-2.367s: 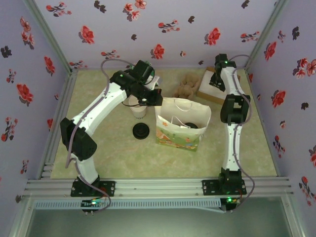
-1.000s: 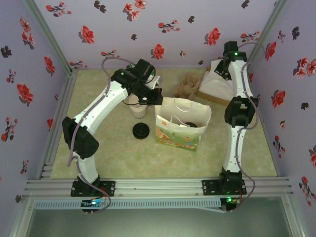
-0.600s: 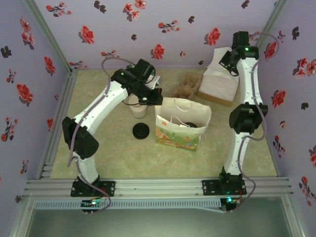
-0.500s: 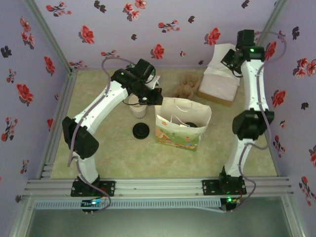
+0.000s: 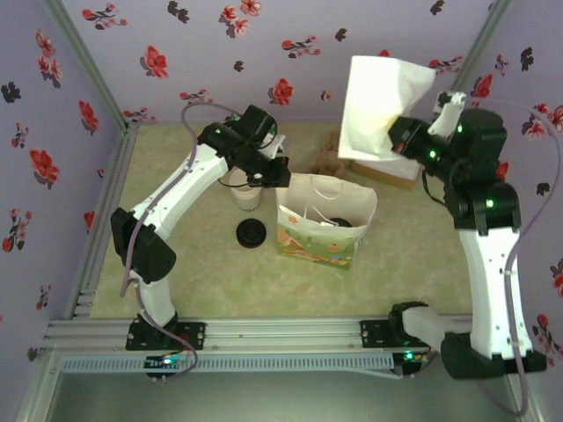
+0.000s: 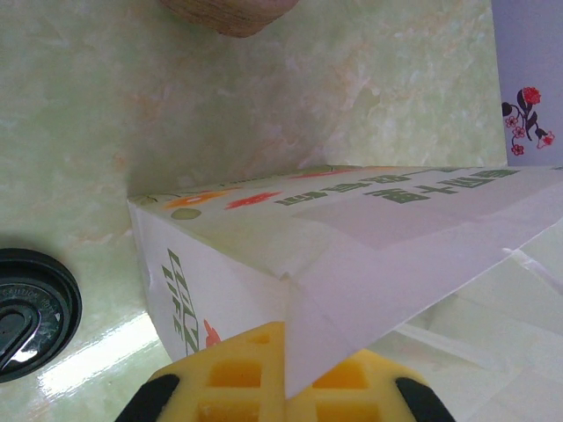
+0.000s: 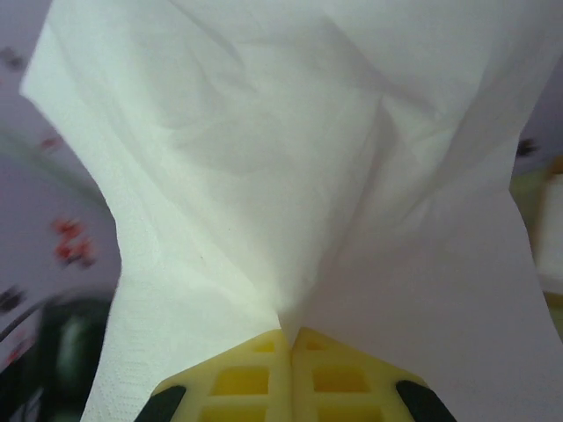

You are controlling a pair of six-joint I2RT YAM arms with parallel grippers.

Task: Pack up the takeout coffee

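The takeout coffee (image 5: 246,197), a small cream paper cup, stands on the table half under my left wrist. Its black lid (image 5: 252,234) (image 6: 25,312) lies flat in front of it. An open printed paper bag (image 5: 327,224) (image 6: 352,237) stands at the centre, with something dark and round inside. My left gripper (image 5: 280,173) (image 6: 286,365) is shut on the bag's upper left corner. My right gripper (image 5: 397,144) (image 7: 288,338) is raised high at the back right, shut on a large white napkin (image 5: 380,104) (image 7: 290,158) that hangs spread open above it.
A brown pulp carrier (image 5: 327,161) (image 6: 230,10) sits behind the bag, partly hidden by the napkin. A brown box of napkins (image 5: 387,172) stands at the back right. Floral walls close in the table on three sides.
My right arm has risen from the napkin box and pulled a white napkin up into the air. The left arm, bag, cup and lid have stayed still.
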